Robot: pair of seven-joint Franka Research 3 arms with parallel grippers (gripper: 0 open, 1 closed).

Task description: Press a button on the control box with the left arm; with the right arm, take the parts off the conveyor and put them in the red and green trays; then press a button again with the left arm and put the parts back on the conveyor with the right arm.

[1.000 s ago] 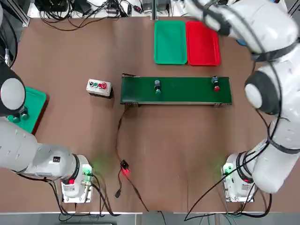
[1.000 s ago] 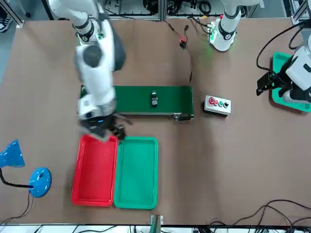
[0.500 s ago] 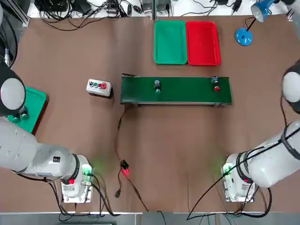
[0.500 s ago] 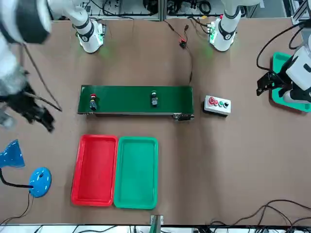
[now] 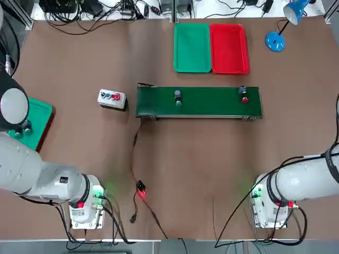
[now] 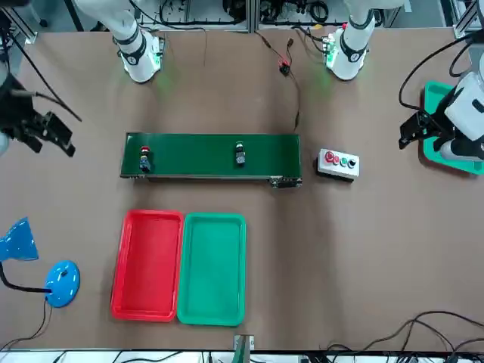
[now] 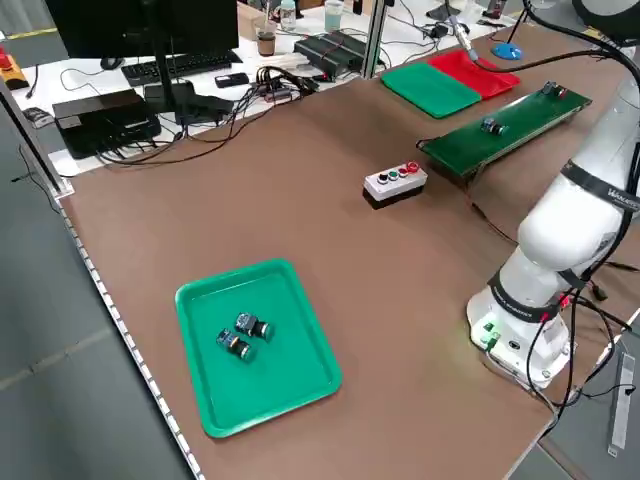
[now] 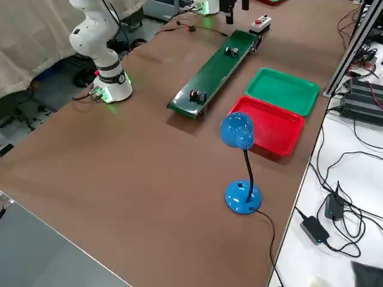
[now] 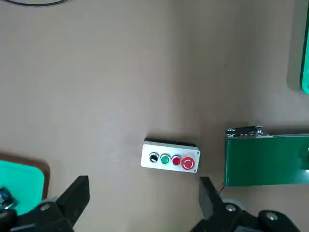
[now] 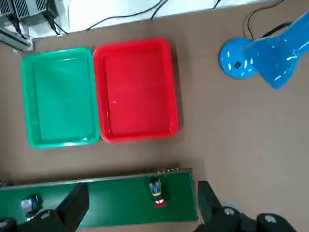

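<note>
No writing, label, brand or number can be read anywhere in these views. The control box (image 9: 169,159) has a plain pale face; its large red button has white arrow marks; its other round buttons look unmarked, though they are small enough that a fine mark could escape notice. The conveyor (image 5: 198,101) just beside the control box, and the red tray (image 5: 229,48) and green tray (image 5: 192,47) beyond it, carry no legible print either.
</note>
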